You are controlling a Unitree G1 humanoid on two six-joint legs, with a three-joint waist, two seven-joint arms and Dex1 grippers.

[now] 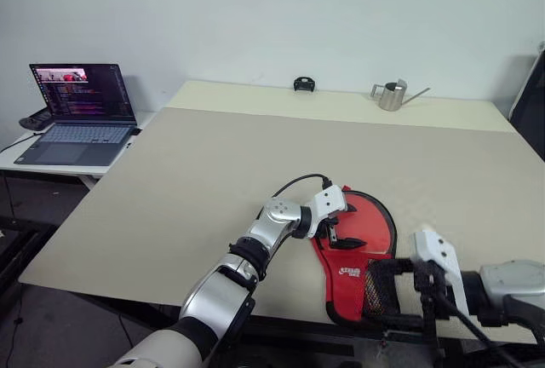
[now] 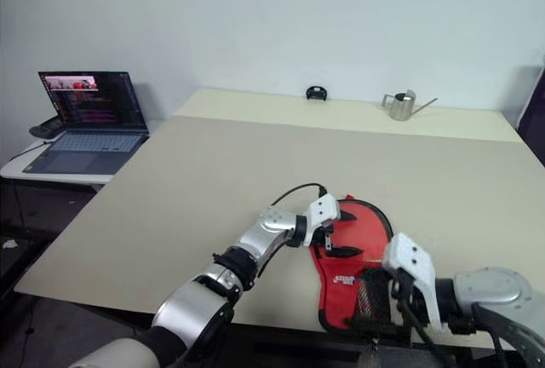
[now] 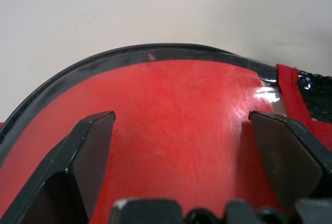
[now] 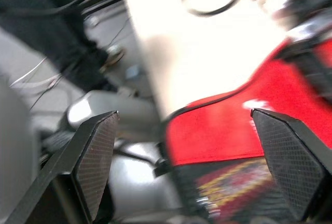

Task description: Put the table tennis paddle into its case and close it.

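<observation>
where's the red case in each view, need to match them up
Left eye: case lower centre-right, at the table's near edge.
Right eye: case lower centre-right.
Left wrist: red face behind the open fingers.
Right wrist: red panel between the fingers.
Shared landmark: its black edging.

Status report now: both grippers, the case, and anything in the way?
Left gripper open over the case's round end. Right gripper open, nothing held, near the mesh end. Case flat at the table near edge. Nothing in the way.
</observation>
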